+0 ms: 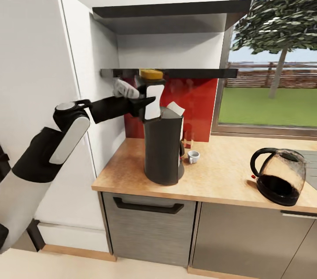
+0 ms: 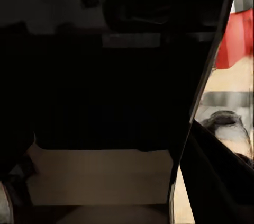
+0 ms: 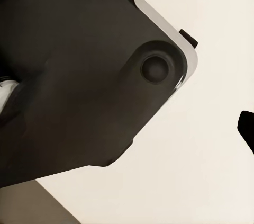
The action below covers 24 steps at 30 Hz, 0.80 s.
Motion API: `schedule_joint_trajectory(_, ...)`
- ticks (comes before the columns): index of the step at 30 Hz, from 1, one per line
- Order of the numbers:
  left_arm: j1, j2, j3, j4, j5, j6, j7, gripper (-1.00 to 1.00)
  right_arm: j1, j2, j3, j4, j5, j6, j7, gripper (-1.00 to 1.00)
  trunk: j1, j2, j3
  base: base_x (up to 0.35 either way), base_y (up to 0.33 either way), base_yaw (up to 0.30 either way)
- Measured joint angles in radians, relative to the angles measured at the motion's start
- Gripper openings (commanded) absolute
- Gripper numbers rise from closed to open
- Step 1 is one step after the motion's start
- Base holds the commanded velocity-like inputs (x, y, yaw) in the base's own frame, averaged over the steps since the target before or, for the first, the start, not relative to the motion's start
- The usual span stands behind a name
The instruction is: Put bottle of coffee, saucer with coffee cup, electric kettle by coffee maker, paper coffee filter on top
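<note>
Head view: the left arm (image 1: 66, 138) reached up and to the right from the near left, with the left gripper (image 1: 147, 98) held just above the coffee maker (image 1: 164, 147). The gripper held the bottle of coffee (image 1: 151, 75), which was in front of the lower kitchen shelf (image 1: 193, 73) with its yellow lid showing. The fingers were closed on the bottle.

The coffee maker stood upright on the wooden countertop (image 1: 220, 173), near its left end and close to the near edge. A white paper coffee filter (image 1: 175, 108) stuck out of its top on the right side. The coffee cup (image 1: 193, 156) stood on the counter just right of the coffee maker, a little farther back, near the red backsplash (image 1: 200, 107). The electric kettle (image 1: 278, 178) stood well apart on the right, near the front edge, its handle toward the left.

Left wrist view: mostly the dark body of the bottle of coffee very close, with a strip of countertop (image 2: 100, 173) beneath and the kettle (image 2: 227, 128) blurred beyond.

Right wrist view: a dark robot housing (image 3: 79, 75) against a pale surface; the right gripper's state could not be told
</note>
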Motion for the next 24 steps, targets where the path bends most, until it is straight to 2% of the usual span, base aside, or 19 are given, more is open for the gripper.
schedule_joint_trajectory(1, 0.022, 0.026, -0.001, 0.0, -0.005, -0.029, -0.027, -1.0, 0.0, 0.0, 0.0, 0.0, 0.0, 0.0, 0.0, 1.0, 0.0, 0.0, 0.0, 0.0, 0.0, 0.0)
schedule_joint_trajectory(2, 0.063, 0.083, -0.001, -0.002, 0.003, -0.07, -0.121, -1.0, 0.0, 0.0, 0.0, 0.0, 0.0, 0.0, 0.0, 1.0, 0.0, 0.0, 0.0, 0.0, 0.0, 0.0)
schedule_joint_trajectory(3, 0.076, 0.105, 0.0, 0.0, -0.009, -0.089, -0.148, -1.0, 0.0, 0.0, 0.0, -0.001, 0.0, 0.0, 0.0, 1.0, 0.0, 0.0, 0.0, 0.0, 0.0, 0.0)
schedule_joint_trajectory(4, 0.082, 0.122, 0.0, 0.0, -0.004, -0.104, -0.164, -1.0, 0.0, 0.0, 0.0, -0.001, 0.0, 0.0, 0.0, 1.0, 0.0, 0.0, 0.0, 0.0, 0.0, 0.0)
schedule_joint_trajectory(5, 0.098, 0.152, 0.0, 0.001, -0.01, -0.128, -0.18, -1.0, 0.0, 0.0, 0.0, 0.0, 0.0, 0.0, 0.0, 1.0, 0.0, 0.0, 0.0, 0.0, 0.0, 0.0)
schedule_joint_trajectory(7, 0.119, 0.169, 0.0, 0.001, -0.007, -0.137, -0.188, -1.0, 0.0, 0.0, 0.0, -0.001, 0.0, 0.0, 0.0, 1.0, 0.0, 0.0, 0.0, 0.0, 0.0, 0.0)
schedule_joint_trajectory(9, 0.136, 0.175, 0.001, 0.001, -0.005, -0.141, -0.19, -1.0, 0.0, 0.0, 0.0, -0.001, -0.001, 0.0, 0.0, 1.0, 0.0, 0.0, 0.0, 0.0, 0.0, 0.0)
schedule_joint_trajectory(11, 0.178, 0.191, 0.004, 0.001, -0.006, -0.17, -0.194, -1.0, 0.0, 0.0, 0.0, -0.001, -0.001, 0.0, 0.0, 1.0, 0.0, 0.0, 0.0, 0.0, 0.0, 0.0)
schedule_joint_trajectory(15, 0.202, 0.217, 0.003, 0.001, -0.003, -0.22, -0.193, -1.0, 0.0, 0.0, 0.0, -0.001, -0.001, 0.0, 0.0, 1.0, 0.0, 0.0, 0.0, 0.0, 0.0, 0.0)
schedule_joint_trajectory(17, 0.238, 0.225, 0.001, 0.002, -0.007, -0.242, -0.189, -1.0, 0.0, 0.0, 0.0, -0.002, -0.001, 0.0, 0.0, 1.0, 0.0, 0.0, 0.0, 0.0, 0.0, 0.0)
schedule_joint_trajectory(19, 0.268, 0.228, 0.0, 0.003, -0.004, -0.269, -0.167, -1.0, 0.0, 0.0, 0.0, -0.003, -0.001, -0.011, 0.0, 1.0, 0.0, 0.0, 0.0, 0.0, 0.0, 0.0)
schedule_joint_trajectory(22, 0.321, 0.23, 0.0, 0.004, -0.006, -0.344, -0.114, -1.0, 0.0, -0.001, 0.0, -0.003, -0.003, -0.041, 0.001, 1.0, 0.0, 0.0, 0.0, 0.0, 0.0, 0.0)
schedule_joint_trajectory(24, 0.391, 0.231, -0.001, 0.006, -0.008, -0.416, -0.061, -1.0, -0.001, -0.003, -0.002, -0.005, -0.007, -0.057, 0.001, 1.0, 0.0, 0.0, 0.0, 0.0, 0.0, 0.0)
